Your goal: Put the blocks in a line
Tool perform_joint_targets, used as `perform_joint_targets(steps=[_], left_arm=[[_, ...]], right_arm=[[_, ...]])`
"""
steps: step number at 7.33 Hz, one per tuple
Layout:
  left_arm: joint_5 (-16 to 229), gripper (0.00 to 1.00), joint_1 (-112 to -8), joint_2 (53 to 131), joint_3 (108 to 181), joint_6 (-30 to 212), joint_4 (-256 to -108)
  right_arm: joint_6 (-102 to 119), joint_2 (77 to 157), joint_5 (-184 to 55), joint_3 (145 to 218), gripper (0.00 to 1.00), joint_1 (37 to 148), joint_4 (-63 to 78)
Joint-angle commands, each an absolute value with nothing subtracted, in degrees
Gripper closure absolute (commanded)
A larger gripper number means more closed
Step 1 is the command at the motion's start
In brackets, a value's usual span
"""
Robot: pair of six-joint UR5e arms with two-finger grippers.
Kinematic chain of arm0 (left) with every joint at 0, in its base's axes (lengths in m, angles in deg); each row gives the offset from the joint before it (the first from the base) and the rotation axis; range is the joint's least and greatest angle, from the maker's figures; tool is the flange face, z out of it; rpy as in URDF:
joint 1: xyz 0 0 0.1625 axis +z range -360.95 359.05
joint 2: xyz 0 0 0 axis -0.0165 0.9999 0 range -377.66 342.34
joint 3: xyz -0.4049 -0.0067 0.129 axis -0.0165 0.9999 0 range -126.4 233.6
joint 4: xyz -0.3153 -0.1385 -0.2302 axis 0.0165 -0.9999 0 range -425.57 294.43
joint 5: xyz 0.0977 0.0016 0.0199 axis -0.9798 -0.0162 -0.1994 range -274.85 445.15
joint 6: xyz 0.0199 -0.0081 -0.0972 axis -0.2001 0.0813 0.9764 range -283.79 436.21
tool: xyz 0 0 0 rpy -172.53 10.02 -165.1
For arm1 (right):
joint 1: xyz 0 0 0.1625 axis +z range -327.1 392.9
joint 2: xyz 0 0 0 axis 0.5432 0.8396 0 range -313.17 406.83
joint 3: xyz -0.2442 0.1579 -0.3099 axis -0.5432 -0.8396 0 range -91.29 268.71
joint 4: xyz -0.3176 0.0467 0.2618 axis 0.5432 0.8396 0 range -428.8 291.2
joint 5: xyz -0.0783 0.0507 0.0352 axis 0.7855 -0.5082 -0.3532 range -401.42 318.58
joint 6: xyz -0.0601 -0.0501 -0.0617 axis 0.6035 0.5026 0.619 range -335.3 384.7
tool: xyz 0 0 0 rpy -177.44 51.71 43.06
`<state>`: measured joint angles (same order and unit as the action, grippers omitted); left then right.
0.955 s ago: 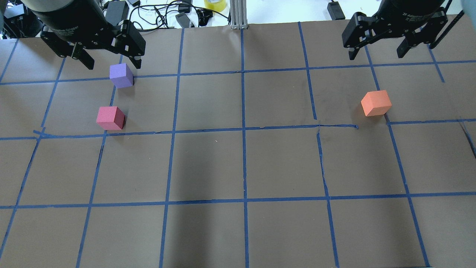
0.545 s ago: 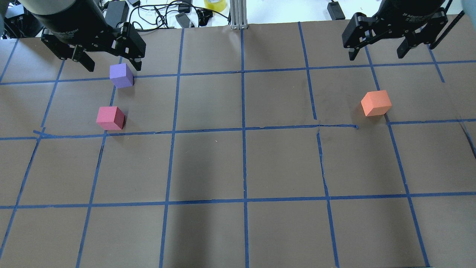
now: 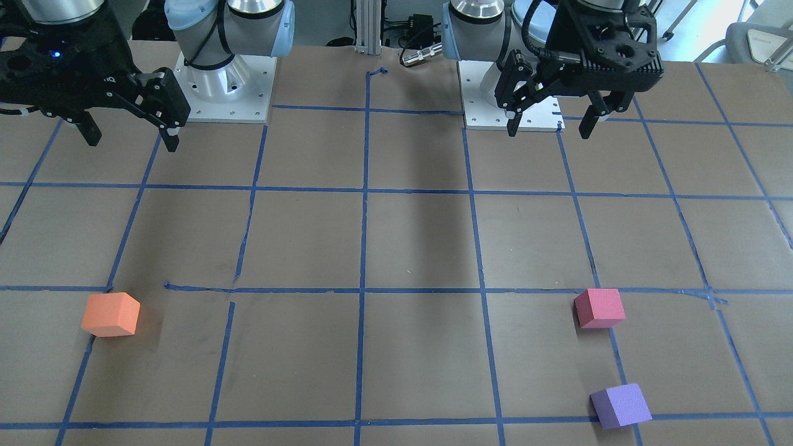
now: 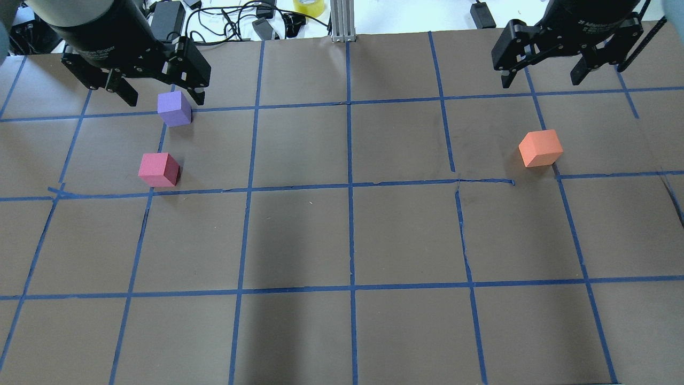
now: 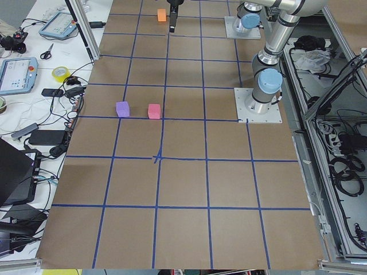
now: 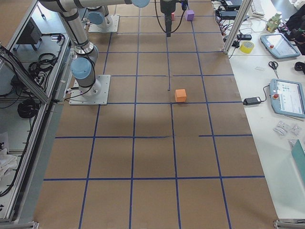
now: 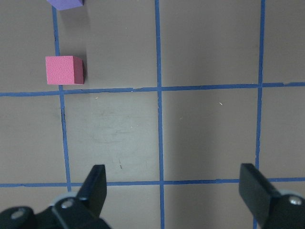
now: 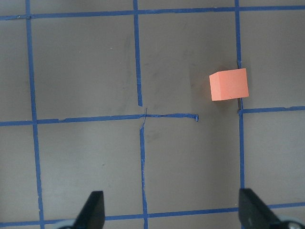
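Three cubes lie on the brown table. The purple block (image 4: 174, 108) and the pinkish-red block (image 4: 158, 169) sit close together on my left side, and the orange block (image 4: 540, 147) sits alone on my right. My left gripper (image 4: 163, 99) hangs open and empty, high above the table. The left wrist view shows the pinkish-red block (image 7: 64, 70) and an edge of the purple block (image 7: 66, 4) far ahead of its fingers (image 7: 95, 183). My right gripper (image 4: 541, 81) is open and empty, also high. The orange block (image 8: 229, 84) lies ahead of it, to the right.
The table is covered in brown paper with a blue tape grid (image 4: 350, 187). Cables, power bricks and a yellow tape roll (image 4: 309, 6) lie beyond the far edge, beside an aluminium post (image 4: 342, 21). The arm bases (image 3: 223, 87) stand on the robot's side.
My left gripper has shifted slightly, still open. The right gripper and all three blocks have not moved.
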<state>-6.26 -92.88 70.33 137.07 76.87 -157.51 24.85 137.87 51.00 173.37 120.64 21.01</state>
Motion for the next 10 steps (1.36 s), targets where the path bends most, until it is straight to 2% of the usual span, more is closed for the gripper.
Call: perform_joint_targets(steps=[1,5,8,10], left_arm=[[-6.35,0.0,-92.88,70.23,137.09,76.91,-157.59],[-6.26,0.0,-92.88,70.23,137.18,76.74,-157.5],[-6.35,0.0,-92.88,70.14,137.27,76.65,-157.5],[-6.35,0.0,-92.88,70.05,137.45,76.82,-157.5]], right_arm=[[24.97,137.27,51.04,173.43,0.0,120.61,20.85],[25.05,134.64,50.68,170.81,0.0,120.7,21.11],[25.75,128.41,51.47,163.08,0.0,120.18,21.11],[29.51,125.41,50.95,163.32,0.0,114.15,21.46]])
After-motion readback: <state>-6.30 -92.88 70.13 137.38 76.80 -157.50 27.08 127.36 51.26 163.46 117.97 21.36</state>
